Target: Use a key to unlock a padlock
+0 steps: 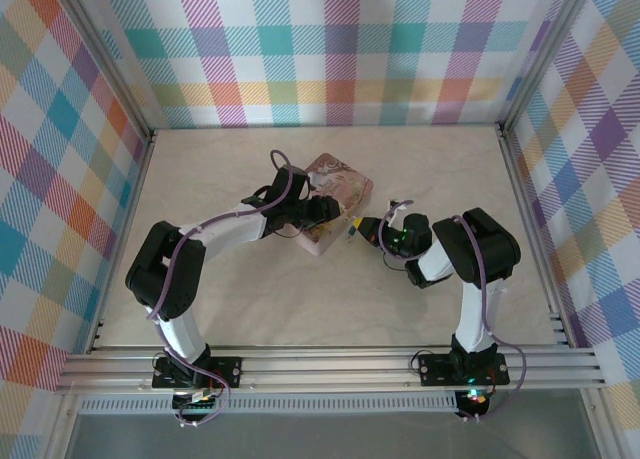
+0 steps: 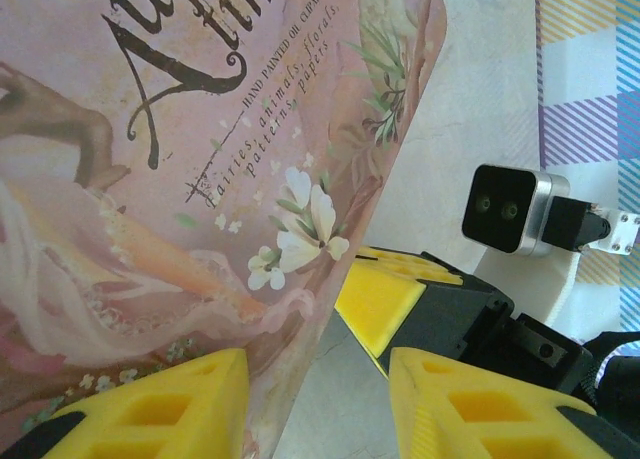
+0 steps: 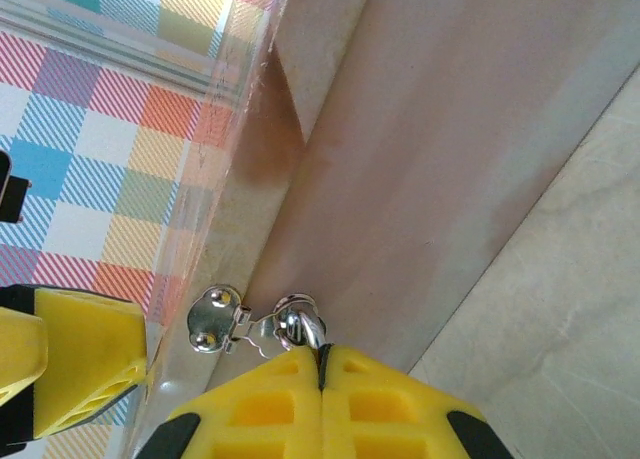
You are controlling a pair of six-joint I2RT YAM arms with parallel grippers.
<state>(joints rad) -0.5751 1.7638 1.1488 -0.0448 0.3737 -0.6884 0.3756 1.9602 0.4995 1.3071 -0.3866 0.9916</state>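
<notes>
Two claws crowd the pink box. My right gripper is clenched on the tiny silver padlock at its tips, with the clasp just left of it. My left gripper is spread loose, box edge between its fingers.

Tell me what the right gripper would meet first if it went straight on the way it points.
Most likely the side wall of the pink box: the right gripper has its shut tips almost against it, with a small silver ring right at them, beside a silver clasp. The exact gap is unclear.
</notes>
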